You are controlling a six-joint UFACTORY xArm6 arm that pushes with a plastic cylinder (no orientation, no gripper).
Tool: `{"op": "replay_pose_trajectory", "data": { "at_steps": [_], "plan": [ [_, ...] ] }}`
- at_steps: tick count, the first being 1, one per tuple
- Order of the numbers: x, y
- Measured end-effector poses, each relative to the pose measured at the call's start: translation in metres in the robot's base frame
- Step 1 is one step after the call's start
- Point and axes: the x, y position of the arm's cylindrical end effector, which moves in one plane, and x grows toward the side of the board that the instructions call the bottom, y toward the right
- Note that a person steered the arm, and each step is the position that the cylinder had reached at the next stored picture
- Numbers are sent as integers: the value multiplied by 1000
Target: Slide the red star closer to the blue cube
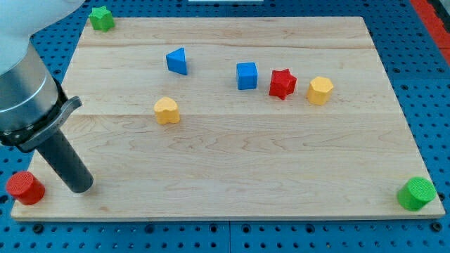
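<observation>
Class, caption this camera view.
My tip sits bottom-left, far from the red star beside the blue cube.

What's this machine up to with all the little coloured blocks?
It's a robot arm that pushes blocks around a wooden board with a dark rod. Its job is to slide the red star closer to the blue cube. Those two sit side by side near the view's top, a small gap between them, star on the right. My tip is far off at the view's lower left, next to a red cylinder, touching no block.
</observation>
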Motion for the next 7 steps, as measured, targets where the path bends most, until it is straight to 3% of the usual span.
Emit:
{"op": "replay_pose_trajectory", "data": {
  "at_steps": [2,4,6,7],
  "plan": [
    [-15,46],
    [-80,82],
    [-98,235],
    [-138,250]
  ]
}}
